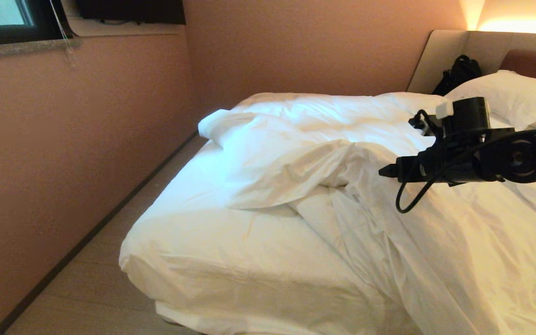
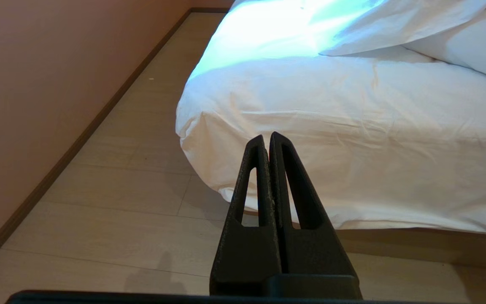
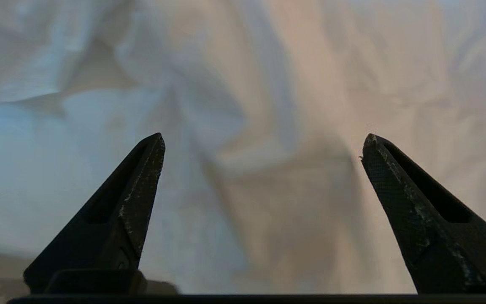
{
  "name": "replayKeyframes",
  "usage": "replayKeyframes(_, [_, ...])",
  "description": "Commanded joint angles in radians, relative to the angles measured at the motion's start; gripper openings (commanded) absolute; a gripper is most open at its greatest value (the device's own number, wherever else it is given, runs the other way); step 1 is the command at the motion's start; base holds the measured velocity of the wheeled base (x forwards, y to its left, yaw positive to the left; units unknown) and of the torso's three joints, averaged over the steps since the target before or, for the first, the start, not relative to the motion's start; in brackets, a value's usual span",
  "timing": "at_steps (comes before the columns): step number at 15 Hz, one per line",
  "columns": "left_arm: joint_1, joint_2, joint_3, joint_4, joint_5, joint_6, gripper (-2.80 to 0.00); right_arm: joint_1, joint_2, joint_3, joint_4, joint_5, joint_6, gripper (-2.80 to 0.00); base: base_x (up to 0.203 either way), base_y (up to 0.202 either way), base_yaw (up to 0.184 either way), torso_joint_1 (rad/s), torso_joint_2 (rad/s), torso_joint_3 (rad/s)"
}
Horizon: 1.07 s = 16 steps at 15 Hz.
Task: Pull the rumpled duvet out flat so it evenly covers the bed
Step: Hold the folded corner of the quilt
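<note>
The duvet [image 1: 342, 153] lies bunched across the middle of the bed [image 1: 212, 260], a thick fold of it doubled back from about the 10 o'clock corner toward the centre of the head view. At 7 o'clock the foot corner of the mattress shows only thinner white cloth, and at 2 o'clock a pillow [image 1: 510, 93] rests against the headboard [image 1: 454, 51].

The right gripper [image 3: 264, 141] reaches in from 3 o'clock of the head view, hanging over the rumpled ridge. In the right wrist view its two fingers [image 3: 141, 185] stand wide apart with nothing between them, only blurred white cloth close beneath; whether the tips touch the cloth cannot be told. The left gripper [image 2: 267, 137] is clenched on nothing, its fingertips pressed together, parked low beside the bed and pointing at the foot corner above the wooden floor [image 2: 112, 202].

By the look of it, this is the approach to a grasp: the spread jaws are lined up over a fold but have not taken hold. The next move likely calls for lowering onto a raised wrinkle, pinching enough thickness to hold the quilt and not just its cover, then drawing it toward the bare foot end at 7 o'clock. A shallow pinch would probably slip free under the quilt's weight.
</note>
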Motion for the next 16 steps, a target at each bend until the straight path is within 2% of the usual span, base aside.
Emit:
replayKeyframes(1, [0.001, 0.000, 0.000, 0.000, 0.000, 0.000, -2.80, -0.003, 0.013, 0.011, -0.003, -0.054, -0.016, 0.00, 0.000, 0.000, 0.000, 0.000, 0.00, 0.000])
replayKeyframes(8, [0.001, 0.000, 0.000, 0.000, 0.000, 0.000, -2.80, -0.003, 0.102, 0.039, -0.007, -0.059, -0.005, 0.00, 0.000, 0.000, 0.000, 0.000, 0.00, 0.000])
replayKeyframes(12, [0.001, 0.000, 0.000, 0.000, 0.000, 0.000, -2.80, -0.004, 0.173, 0.042, -0.069, -0.066, 0.079, 0.00, 0.000, 0.000, 0.000, 0.000, 0.00, 0.000])
replayKeyframes(16, [0.000, 0.000, 0.000, 0.000, 0.000, 0.000, -2.80, -0.004, 0.158, 0.064, -0.084, -0.065, 0.097, 0.00, 0.000, 0.000, 0.000, 0.000, 0.00, 0.000])
